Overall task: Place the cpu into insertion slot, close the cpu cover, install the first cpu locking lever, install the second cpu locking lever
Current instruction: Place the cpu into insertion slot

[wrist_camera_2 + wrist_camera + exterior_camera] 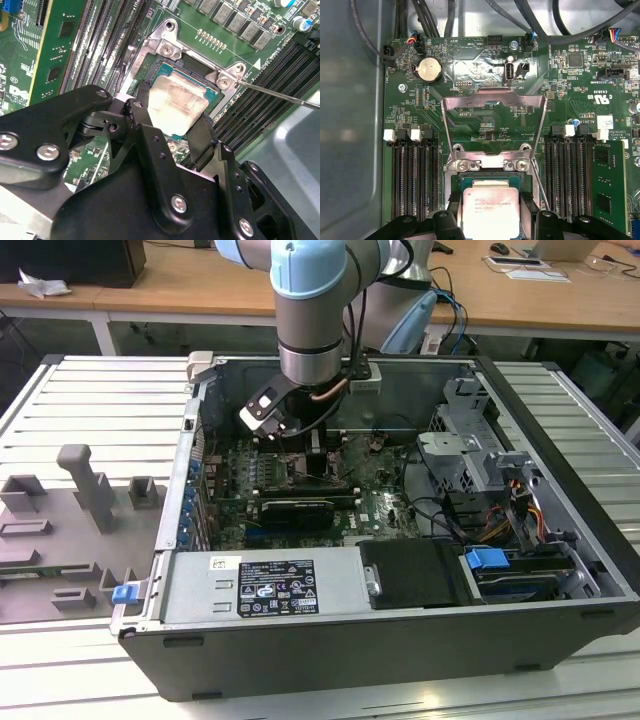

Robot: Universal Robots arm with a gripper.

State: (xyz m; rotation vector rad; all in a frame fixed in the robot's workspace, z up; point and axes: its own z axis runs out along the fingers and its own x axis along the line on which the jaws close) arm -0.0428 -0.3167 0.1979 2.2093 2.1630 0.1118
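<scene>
Hand [172, 119] pinching the cpu [176, 106] by two opposite edges, fingers [144, 112] tight against it. Cpu is at the socket frame [489, 161] on the motherboard [485, 65]; can't tell if it is seated. Cpu cover [495, 101] flipped open, standing off the socket. One locking lever [280, 95] sticks out free. Exterior view: arm [310, 330] reaches into the computer case [560, 540], about 11 o'clock of its interior.

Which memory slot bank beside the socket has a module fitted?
The bank away from the grey case wall: a green module stands at its outer edge. The other bank is bare.
</scene>
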